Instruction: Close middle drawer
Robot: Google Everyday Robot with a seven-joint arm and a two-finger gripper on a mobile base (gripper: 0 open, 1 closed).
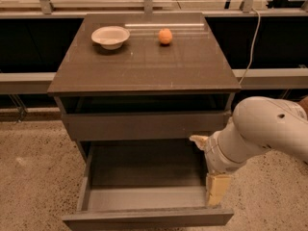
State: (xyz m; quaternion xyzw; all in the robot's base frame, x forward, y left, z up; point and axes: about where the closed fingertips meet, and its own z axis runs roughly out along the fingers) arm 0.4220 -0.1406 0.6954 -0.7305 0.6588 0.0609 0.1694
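Observation:
The middle drawer (147, 219) is pulled far out of the dark grey-brown cabinet (144, 66). Its lighter grey inside is empty and its flat front is near the bottom edge of the view. The uppermost drawer (144, 125) above it stands slightly out from the cabinet. My gripper (215, 186), cream-coloured on a thick white arm (260, 129), hangs over the right side of the open middle drawer, just behind its front right corner. It holds nothing that I can see.
A white bowl (110, 36) and an orange fruit (165, 36) sit on the cabinet top at the back. A grey rail (269, 76) runs behind the cabinet on both sides. Speckled floor (33, 186) lies around it.

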